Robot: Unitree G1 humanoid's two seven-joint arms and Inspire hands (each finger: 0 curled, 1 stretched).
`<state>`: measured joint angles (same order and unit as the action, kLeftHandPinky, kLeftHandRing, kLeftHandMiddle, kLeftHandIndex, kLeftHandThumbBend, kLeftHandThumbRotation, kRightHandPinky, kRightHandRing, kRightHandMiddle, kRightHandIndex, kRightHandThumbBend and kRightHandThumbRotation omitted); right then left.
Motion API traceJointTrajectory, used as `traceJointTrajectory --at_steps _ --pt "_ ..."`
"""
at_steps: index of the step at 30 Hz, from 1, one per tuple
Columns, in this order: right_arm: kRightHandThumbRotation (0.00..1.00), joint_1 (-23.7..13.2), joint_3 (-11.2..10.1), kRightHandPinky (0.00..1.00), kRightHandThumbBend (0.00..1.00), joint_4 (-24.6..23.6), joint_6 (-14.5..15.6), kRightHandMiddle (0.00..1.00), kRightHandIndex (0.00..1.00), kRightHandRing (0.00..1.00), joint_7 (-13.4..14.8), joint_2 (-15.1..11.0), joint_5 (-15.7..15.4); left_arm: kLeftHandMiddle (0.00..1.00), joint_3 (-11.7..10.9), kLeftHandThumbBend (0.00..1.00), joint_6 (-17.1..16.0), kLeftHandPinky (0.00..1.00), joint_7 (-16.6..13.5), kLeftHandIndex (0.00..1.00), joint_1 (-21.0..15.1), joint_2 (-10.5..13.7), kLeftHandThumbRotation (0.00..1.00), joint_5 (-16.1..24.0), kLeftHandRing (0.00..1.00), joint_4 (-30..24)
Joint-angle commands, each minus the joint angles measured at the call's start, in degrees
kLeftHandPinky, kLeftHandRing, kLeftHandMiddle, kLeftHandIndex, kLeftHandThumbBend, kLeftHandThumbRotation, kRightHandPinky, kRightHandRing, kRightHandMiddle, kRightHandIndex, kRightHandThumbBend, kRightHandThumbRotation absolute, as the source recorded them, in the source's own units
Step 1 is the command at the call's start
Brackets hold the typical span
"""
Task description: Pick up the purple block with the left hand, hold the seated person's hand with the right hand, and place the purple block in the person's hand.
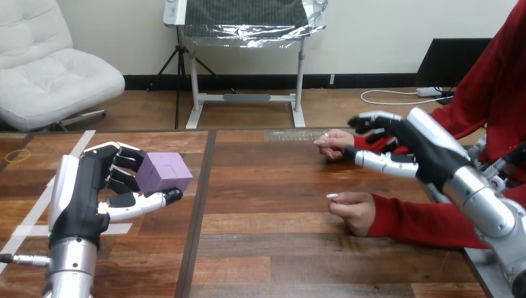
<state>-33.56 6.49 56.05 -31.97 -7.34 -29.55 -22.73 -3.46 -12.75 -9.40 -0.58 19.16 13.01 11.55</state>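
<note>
The purple block (164, 172) is lifted off the table at the left, with my left hand (87, 195) shut on it, fingers on its left face and thumb under its lower edge. The person sits at the right with both hands on the table. The person's far hand (334, 142) lies loosely curled, and the near hand (353, 210) rests as a fist closer to me. My right hand (412, 149) is in the air well above the table, open, not closed round the far hand's wrist.
The wooden table (267, 248) has a dark seam running down its middle-left. White tape strips (37, 208) lie on the left part, and a small ring mark (17, 155) sits near the left edge.
</note>
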Motion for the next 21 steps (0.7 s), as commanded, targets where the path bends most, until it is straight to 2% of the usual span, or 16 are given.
traceJointTrajectory --at_steps 1,9,21 --pt "0.67 -4.4 0.32 0.64 0.62 1.57 -1.06 0.82 0.82 0.78 2.14 -1.64 -0.42 0.41 -1.39 0.68 -2.17 0.37 0.07 0.41 -3.32 0.66 0.0 -0.1 0.4 -3.65" --pt "0.74 -4.96 0.95 0.67 0.63 3.84 0.18 0.83 0.84 0.8 2.35 -2.06 -1.28 0.41 -1.85 0.69 -1.42 0.37 0.79 0.41 -3.1 0.26 0.0 -1.28 0.4 -4.18" --pt "0.92 -5.39 1.83 0.69 0.67 7.24 -0.75 0.85 0.85 0.82 2.91 -2.81 -2.26 0.41 -2.15 0.69 -2.53 0.36 1.16 0.41 -2.88 0.41 0.0 -1.49 0.39 -3.78"
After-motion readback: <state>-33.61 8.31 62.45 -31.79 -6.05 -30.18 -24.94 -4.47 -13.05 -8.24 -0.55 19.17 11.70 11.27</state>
